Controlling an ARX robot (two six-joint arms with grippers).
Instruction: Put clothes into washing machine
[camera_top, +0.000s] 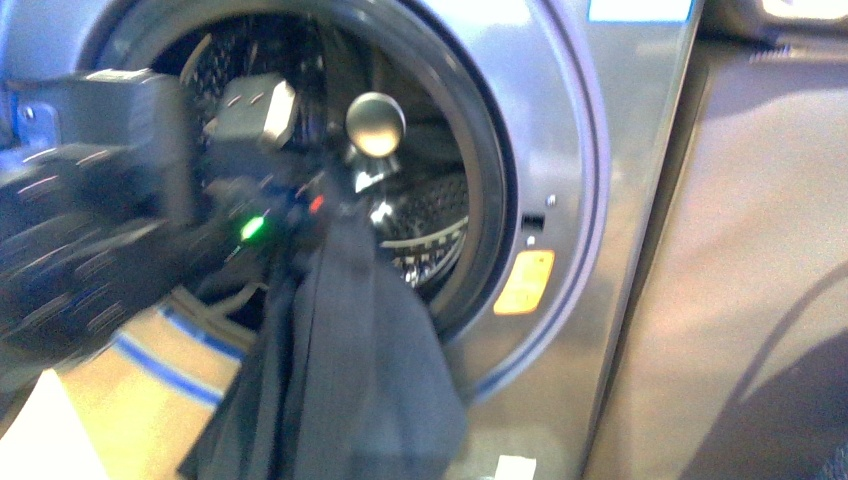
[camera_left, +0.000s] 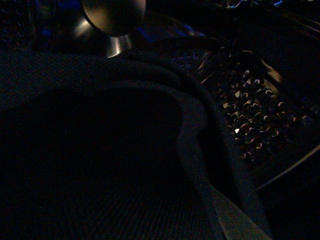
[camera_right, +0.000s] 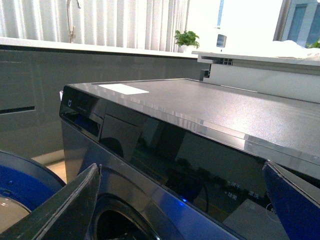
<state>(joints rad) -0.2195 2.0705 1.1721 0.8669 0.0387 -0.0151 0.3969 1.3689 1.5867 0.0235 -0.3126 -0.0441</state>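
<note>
The silver-grey washing machine (camera_top: 560, 130) fills the front view, its round porthole open and the perforated drum (camera_top: 430, 215) showing inside. My left gripper (camera_top: 335, 205) is at the porthole's mouth, shut on the dark navy clothes (camera_top: 345, 370), which hang down over the lower rim. The left wrist view is dim but shows the clothes' folds (camera_left: 125, 150) close up, with the drum wall (camera_left: 245, 110) beyond. My right gripper (camera_right: 182, 200) is open and empty, held high in front of the machine's dark control panel (camera_right: 190, 160) and top (camera_right: 210, 105).
A grey-brown cabinet (camera_top: 740, 280) stands right of the washer. An orange warning sticker (camera_top: 525, 282) sits beside the porthole. The washer's open door, with its blue inner face (camera_right: 20, 177), is at one side. A counter with a tap (camera_right: 72, 20) and a plant (camera_right: 186, 39) lies behind.
</note>
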